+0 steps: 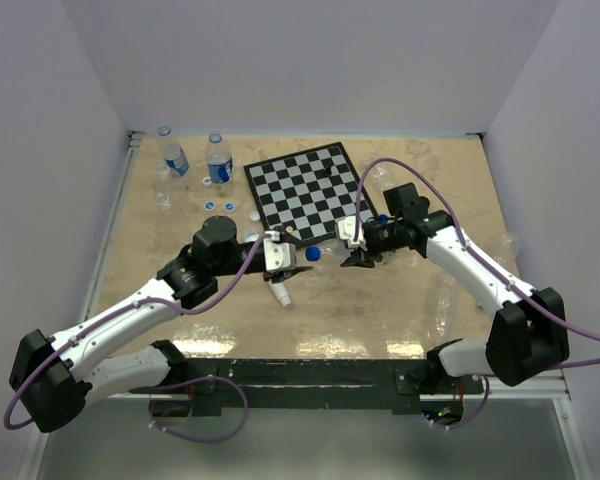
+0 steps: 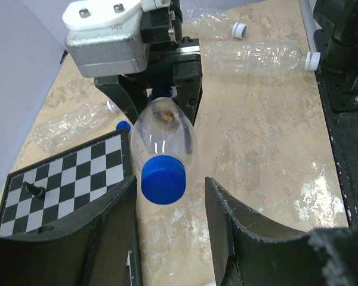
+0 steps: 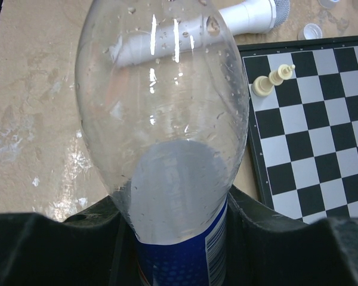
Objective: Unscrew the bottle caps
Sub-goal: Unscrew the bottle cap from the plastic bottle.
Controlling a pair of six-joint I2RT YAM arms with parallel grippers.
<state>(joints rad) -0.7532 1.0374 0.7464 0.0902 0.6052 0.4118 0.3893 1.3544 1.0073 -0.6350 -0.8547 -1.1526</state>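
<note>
We see a tan bench (image 1: 330, 310) with a black-and-white chessboard (image 1: 305, 185) lying flat just beyond both pincers. The right pincer (image 1: 352, 248) pinches a clear bottle (image 2: 164, 134) around its blue-labelled body. It holds the bottle on its side above the bench, with the neck pointing toward the left pincer (image 2: 170, 199). The left pincer is spread, with 1 finger on each side of the bottle's blue cap (image 2: 163, 179) and a gap showing on both sides. The cap sits on the neck, between those fingertips and touching neither. 2 upright bottles (image 1: 218, 158) stand well beyond the left pincer, past the chessboard's left corner. A white microphone (image 3: 250, 15) lies on the bench beyond the held bottle, as seen from the right pincer. Loose caps (image 1: 229, 206) lie between the left pincer and the upright bottles. 1 pale chess piece rests on the chessboard, to the right of the right pincer in its own view.
</note>
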